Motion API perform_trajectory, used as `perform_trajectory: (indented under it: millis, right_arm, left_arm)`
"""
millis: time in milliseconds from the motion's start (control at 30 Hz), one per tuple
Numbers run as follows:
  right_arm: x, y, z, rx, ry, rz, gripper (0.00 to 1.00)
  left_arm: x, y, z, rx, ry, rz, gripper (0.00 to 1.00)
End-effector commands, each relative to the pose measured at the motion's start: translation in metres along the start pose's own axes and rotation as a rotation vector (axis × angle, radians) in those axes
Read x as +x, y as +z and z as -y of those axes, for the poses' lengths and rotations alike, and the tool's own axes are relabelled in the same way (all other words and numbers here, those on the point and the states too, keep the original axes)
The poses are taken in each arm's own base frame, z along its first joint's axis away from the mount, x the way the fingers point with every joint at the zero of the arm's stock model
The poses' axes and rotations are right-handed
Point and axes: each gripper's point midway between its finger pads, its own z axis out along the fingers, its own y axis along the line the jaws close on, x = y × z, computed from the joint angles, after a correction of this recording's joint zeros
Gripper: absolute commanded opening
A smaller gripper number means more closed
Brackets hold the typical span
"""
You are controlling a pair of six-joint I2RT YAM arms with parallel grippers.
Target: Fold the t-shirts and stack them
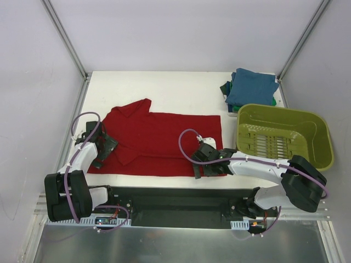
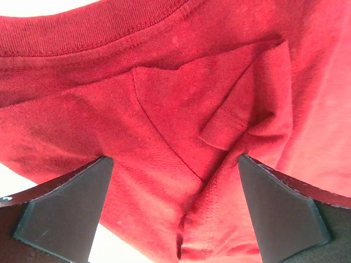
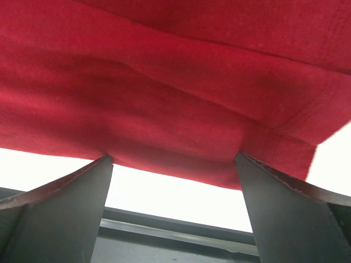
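Observation:
A dark red t-shirt (image 1: 159, 142) lies spread flat on the white table, with one sleeve folded inward at its left. My left gripper (image 1: 105, 147) is open over that left sleeve area. In the left wrist view (image 2: 174, 164) its jaws stand wide apart over creased red cloth (image 2: 181, 109). My right gripper (image 1: 204, 162) is open at the shirt's near right hem. In the right wrist view (image 3: 173, 160) both fingertips touch the hem edge (image 3: 175, 159). A folded teal-blue shirt (image 1: 252, 86) lies on top of a folded green one (image 1: 235, 108) at the back right.
An olive-green plastic basket (image 1: 321, 139) stands at the right, just in front of the folded stack. The table's near edge and a black rail (image 3: 175, 230) run close in front of the right gripper. Metal frame posts stand at the back corners.

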Motion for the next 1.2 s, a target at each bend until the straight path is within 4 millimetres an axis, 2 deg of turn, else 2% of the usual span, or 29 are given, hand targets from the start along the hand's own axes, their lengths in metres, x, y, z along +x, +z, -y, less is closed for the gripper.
perform_trajectory:
  millis: [0, 133, 300, 500, 633, 800, 933, 1167]
  right_arm:
    - [-0.011, -0.016, 0.001, -0.019, -0.043, 0.037, 0.99]
    - [-0.029, -0.03, -0.017, -0.1, -0.037, 0.08, 1.0]
    - [-0.045, -0.034, -0.029, -0.128, -0.03, 0.113, 1.0]
    - [-0.048, -0.019, -0.038, -0.14, -0.016, 0.075, 1.0]
    - [-0.057, -0.008, -0.046, -0.168, 0.024, 0.078, 1.0]
    - [-0.073, 0.006, -0.034, -0.106, 0.093, 0.106, 1.0]
    - [-0.107, 0.009, -0.011, -0.016, 0.167, 0.204, 0.99]
    - [-0.154, 0.017, -0.006, -0.022, 0.185, 0.277, 1.0]
  left_arm:
    - [-0.021, -0.009, 0.033, 0.136, 0.037, 0.034, 0.99]
    - [-0.018, -0.029, 0.045, 0.242, 0.037, 0.037, 0.99]
    - [-0.004, -0.042, 0.033, 0.27, -0.006, 0.034, 0.99]
    - [0.007, -0.051, 0.031, 0.298, -0.005, -0.001, 0.99]
    - [0.015, -0.049, 0.033, 0.303, 0.001, -0.053, 0.99]
    - [0.02, -0.049, 0.036, 0.317, 0.005, -0.091, 0.99]
    - [0.021, -0.049, 0.036, 0.317, 0.005, -0.092, 0.99]
    - [0.023, -0.05, 0.036, 0.326, 0.006, -0.099, 0.99]
